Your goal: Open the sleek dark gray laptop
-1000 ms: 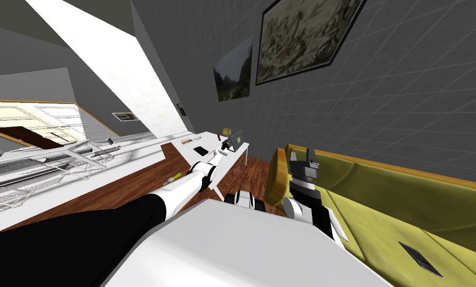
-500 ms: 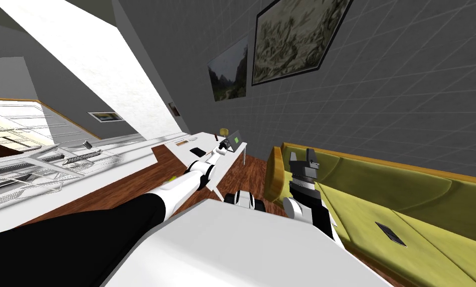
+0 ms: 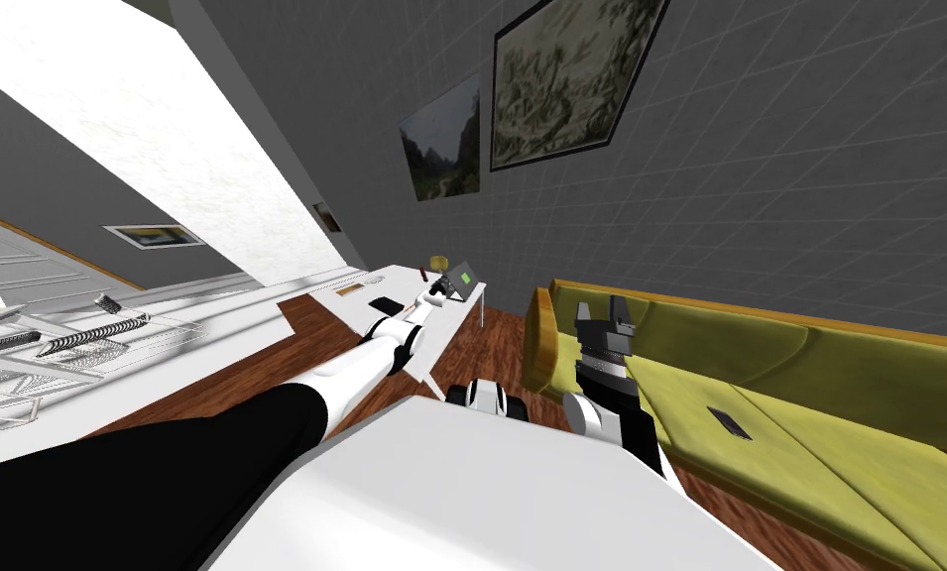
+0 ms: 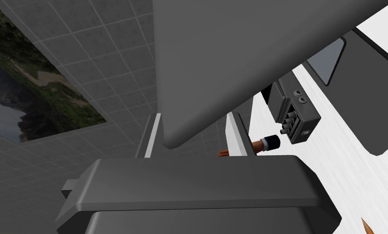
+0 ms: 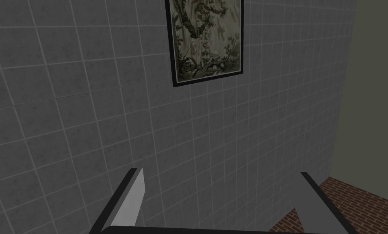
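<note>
Now holding the left gripper fingers open at the laptop [image 4: 250,48] lid's corner, out on the white counter [image 4: 347,134], lid slanting up beyond them; right gripper [image 5: 219,172] fingers spread, well apart from it.

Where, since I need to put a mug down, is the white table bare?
Bare: the white table between the dark box with ports and the pencil. Crowded: beside the laptop, where the box and a marker lie.

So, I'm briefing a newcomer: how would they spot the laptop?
Find the white table by the grey tiled wall, beside the yellow-green sofa. At its sofa-side end stands the dark grey laptop, the only thing there with a raised lid and green screen patch.
</note>
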Robot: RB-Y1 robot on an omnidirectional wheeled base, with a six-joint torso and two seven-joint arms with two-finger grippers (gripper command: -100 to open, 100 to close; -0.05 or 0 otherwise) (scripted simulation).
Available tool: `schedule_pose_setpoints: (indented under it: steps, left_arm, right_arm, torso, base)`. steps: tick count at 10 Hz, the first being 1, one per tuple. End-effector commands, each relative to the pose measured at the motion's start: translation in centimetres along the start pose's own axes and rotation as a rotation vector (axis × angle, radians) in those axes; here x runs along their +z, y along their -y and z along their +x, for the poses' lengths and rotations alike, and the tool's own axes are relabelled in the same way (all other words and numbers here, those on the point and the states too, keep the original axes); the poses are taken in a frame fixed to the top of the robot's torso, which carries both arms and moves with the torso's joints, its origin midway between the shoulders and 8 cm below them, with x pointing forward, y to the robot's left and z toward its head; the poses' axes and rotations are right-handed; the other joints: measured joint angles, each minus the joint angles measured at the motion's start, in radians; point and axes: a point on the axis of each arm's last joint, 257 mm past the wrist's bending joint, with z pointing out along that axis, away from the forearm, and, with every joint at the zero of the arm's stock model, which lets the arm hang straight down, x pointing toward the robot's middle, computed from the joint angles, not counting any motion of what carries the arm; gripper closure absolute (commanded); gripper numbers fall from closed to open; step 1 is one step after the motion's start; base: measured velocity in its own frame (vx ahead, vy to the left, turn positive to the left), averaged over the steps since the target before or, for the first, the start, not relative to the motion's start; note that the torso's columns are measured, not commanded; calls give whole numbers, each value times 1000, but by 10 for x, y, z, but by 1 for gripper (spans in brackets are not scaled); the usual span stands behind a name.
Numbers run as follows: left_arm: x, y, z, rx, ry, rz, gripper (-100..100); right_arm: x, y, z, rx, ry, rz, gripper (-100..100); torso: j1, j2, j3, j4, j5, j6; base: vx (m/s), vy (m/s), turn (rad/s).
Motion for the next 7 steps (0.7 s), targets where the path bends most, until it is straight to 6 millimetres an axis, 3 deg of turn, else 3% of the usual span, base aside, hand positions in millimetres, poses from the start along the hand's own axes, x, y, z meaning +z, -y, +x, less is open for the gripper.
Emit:
schedule_pose_setpoints:
  steps: [1,7]
  left_arm:
    - [0,-8,7,-83,-2,-27,100]
    - [0,-8,7,-83,-2,-27,100]
  right_arm:
    - [0,0,0,0,0,0,0]
    - [0,0,0,0,0,0,0]
  torso:
    - [-2,-1,-1,0,-1,-1]
    - [-1,0,0,0,0,0]
  base:
    - [-25,23,-84]
    - [-4,4,-15]
